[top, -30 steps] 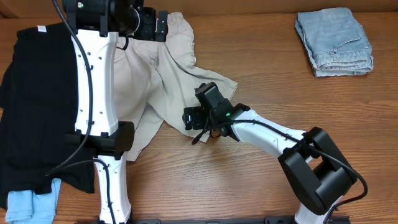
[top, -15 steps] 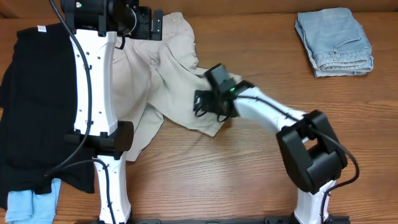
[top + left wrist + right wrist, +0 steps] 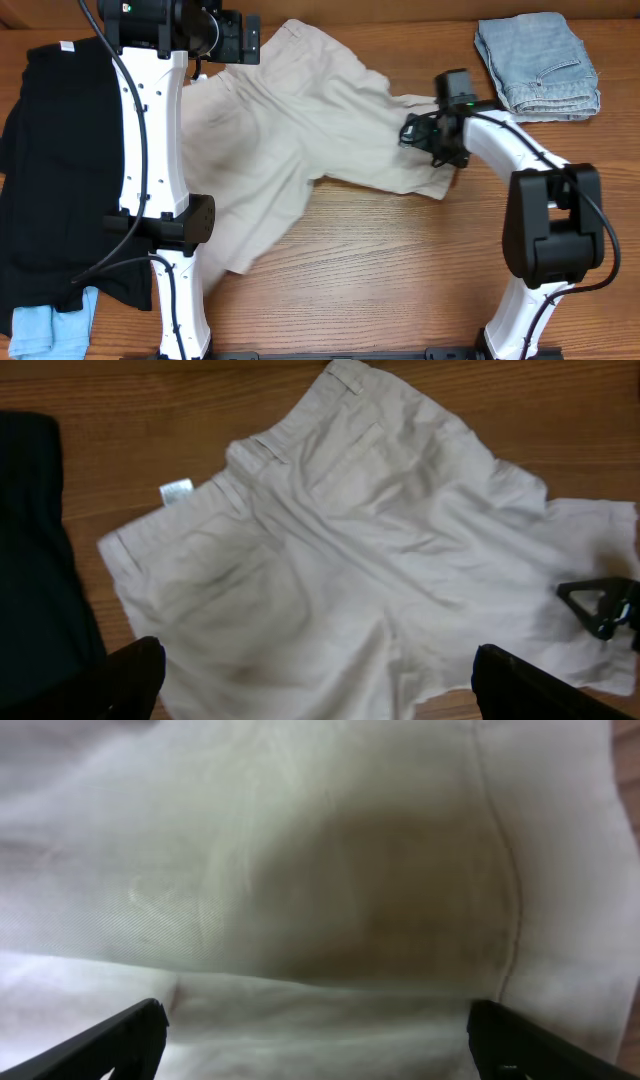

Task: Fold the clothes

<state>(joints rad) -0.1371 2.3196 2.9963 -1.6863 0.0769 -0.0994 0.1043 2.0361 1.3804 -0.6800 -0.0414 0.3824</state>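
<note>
Right fingers (image 3: 110, 1045) wide apart over beige shorts (image 3: 300, 870); left fingers (image 3: 120, 682) likewise.

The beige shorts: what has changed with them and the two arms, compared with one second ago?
The right gripper swept from the centre up and to the right, toward the folded denim, dragging one leg of the shorts along; the shorts now lie spread out flatter. Its jaws now stand apart. The left gripper, the black T-shirt and the denim stayed in place.
</note>
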